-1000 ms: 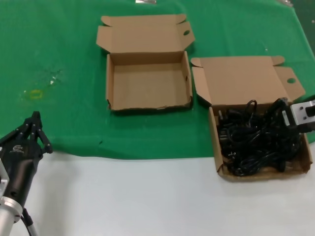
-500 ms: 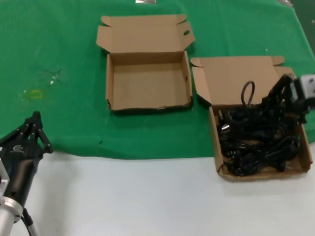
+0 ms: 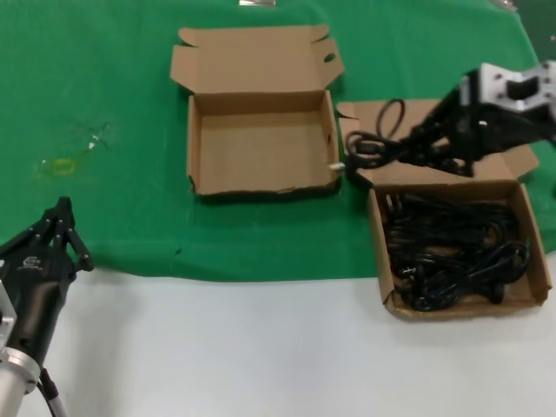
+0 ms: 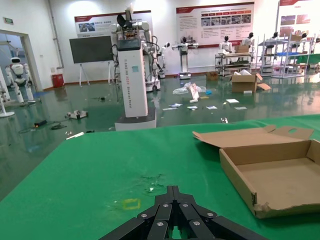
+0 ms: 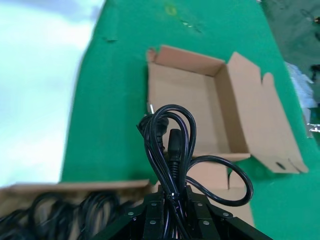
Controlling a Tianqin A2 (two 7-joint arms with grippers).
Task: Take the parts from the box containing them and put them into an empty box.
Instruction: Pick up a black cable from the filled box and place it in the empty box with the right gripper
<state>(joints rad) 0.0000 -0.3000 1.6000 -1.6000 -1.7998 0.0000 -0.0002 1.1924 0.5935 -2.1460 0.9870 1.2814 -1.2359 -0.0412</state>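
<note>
My right gripper (image 3: 424,139) is shut on a coiled black power cord (image 3: 373,143) and holds it in the air over the open lid of the box containing the parts (image 3: 379,245). The cord's loops (image 5: 170,145) stick out from the gripper (image 5: 172,194) toward the empty box (image 5: 192,107). Several more black cords (image 3: 452,248) lie tangled in the right-hand box. To that box's left, on the green cloth, the empty box (image 3: 261,148) stands open. My left gripper (image 3: 62,217) is parked shut at the near left, its tips (image 4: 173,192) pointing across the cloth.
Both boxes have their lids (image 3: 252,56) folded back, away from me. The green cloth (image 3: 104,104) ends at a white table strip (image 3: 261,347) near me. A small yellow mark (image 3: 61,165) sits on the cloth at the left.
My right gripper has lifted one cord out of the right-hand box and carried it up and to the left, toward the empty box. The left arm has not moved.
</note>
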